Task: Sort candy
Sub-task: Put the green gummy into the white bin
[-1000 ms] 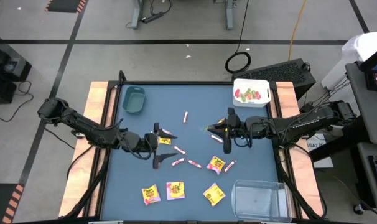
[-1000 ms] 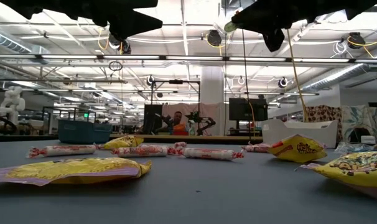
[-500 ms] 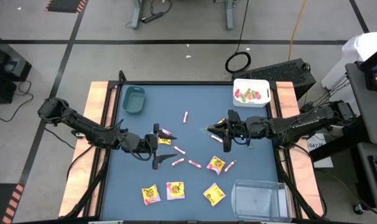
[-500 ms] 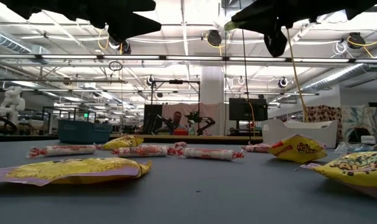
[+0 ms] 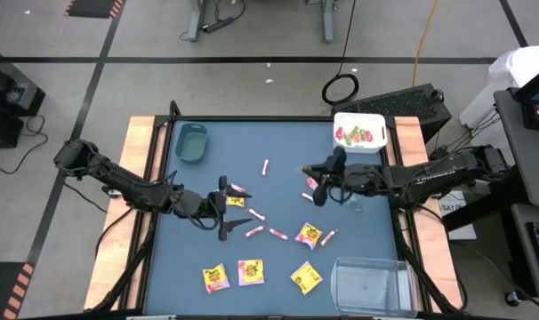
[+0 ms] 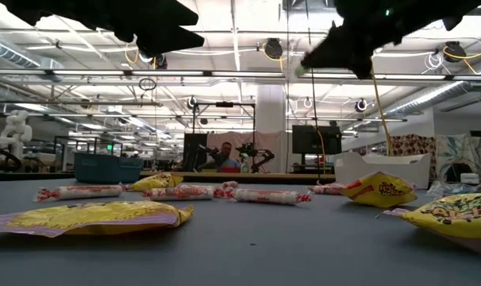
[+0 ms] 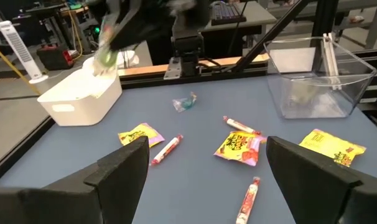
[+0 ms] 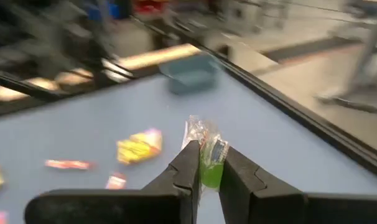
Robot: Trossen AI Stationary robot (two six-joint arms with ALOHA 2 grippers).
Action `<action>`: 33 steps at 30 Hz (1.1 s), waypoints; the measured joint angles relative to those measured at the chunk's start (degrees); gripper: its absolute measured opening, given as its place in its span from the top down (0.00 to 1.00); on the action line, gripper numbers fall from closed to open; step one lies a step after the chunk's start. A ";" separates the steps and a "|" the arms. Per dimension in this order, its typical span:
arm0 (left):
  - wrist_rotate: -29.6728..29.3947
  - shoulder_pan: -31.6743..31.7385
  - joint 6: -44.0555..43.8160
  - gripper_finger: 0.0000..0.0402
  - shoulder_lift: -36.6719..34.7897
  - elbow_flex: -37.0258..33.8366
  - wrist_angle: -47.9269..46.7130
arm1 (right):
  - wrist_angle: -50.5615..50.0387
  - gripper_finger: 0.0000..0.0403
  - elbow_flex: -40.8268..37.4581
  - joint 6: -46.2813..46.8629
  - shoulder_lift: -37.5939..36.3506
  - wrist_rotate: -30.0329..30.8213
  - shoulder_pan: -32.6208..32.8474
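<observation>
A green wrapped candy (image 8: 207, 163) is clamped betw. the fingers of the right gripper (image 5: 310, 170), held above the mat, near the white bin (image 5: 359, 132) at far right. The left gripper (image 5: 223, 209) is held w/ fingers wide apart, empty, above a yellow packet (image 5: 236, 202) left of centre. Other candy is scattered across the mat.

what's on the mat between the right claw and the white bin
Nothing: in the high view the mat between the right claw, shut on a green candy, and the white bin is bare.
</observation>
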 joint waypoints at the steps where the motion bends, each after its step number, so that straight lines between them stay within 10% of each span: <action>1: -0.02 0.00 0.75 0.19 0.00 0.00 0.01 | -1.83 0.91 0.00 0.23 0.00 0.85 -1.01; 19: -0.29 5.99 4.22 0.19 0.00 0.00 0.29 | -32.84 0.91 4.72 1.91 -0.90 1.55 -33.12; 33: 0.33 10.34 5.32 0.19 0.00 0.00 1.40 | -35.74 0.89 4.76 0.83 9.04 1.40 -50.40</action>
